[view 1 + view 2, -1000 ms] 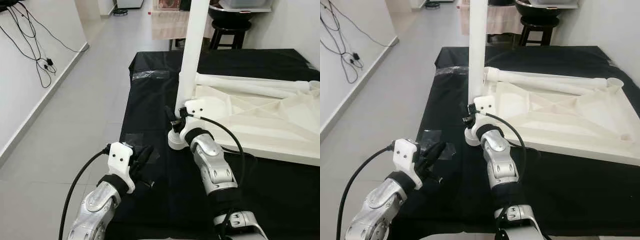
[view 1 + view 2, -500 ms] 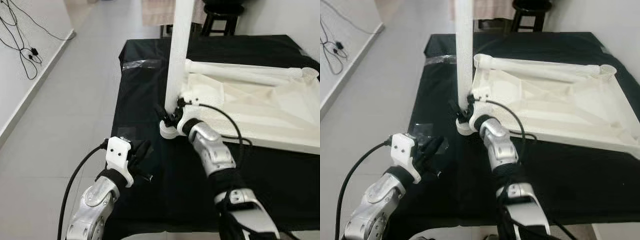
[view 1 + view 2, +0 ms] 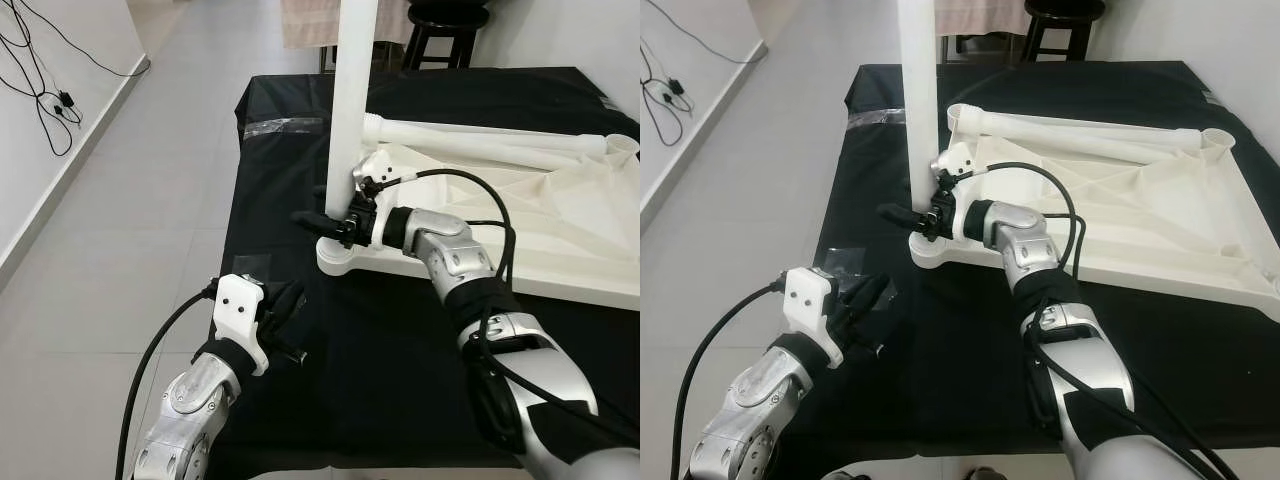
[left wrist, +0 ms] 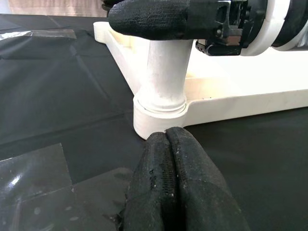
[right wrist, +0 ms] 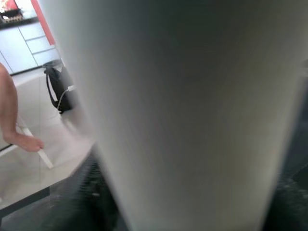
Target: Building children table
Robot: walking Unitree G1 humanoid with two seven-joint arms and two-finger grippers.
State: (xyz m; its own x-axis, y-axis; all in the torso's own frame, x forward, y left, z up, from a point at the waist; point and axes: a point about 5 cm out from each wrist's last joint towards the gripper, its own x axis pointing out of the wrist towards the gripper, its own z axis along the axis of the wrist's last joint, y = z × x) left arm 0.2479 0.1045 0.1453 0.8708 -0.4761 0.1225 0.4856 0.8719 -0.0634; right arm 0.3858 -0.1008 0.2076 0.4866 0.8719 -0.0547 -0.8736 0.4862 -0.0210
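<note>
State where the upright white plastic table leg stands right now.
The upright white plastic table leg stands in the near left corner socket of the upturned white tabletop, gripped low by the right end effector.

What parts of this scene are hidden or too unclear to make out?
- Top of the upright white leg: cut off by the upper edge of both eye views.
- Far finger of the right gripper: behind the leg, so the grip can't be confirmed.
- Right wrist view: blurred leg surface up close.
- Far right of the white tabletop: cut off in the left eye view.
- Left gripper: black against black cloth.
</note>
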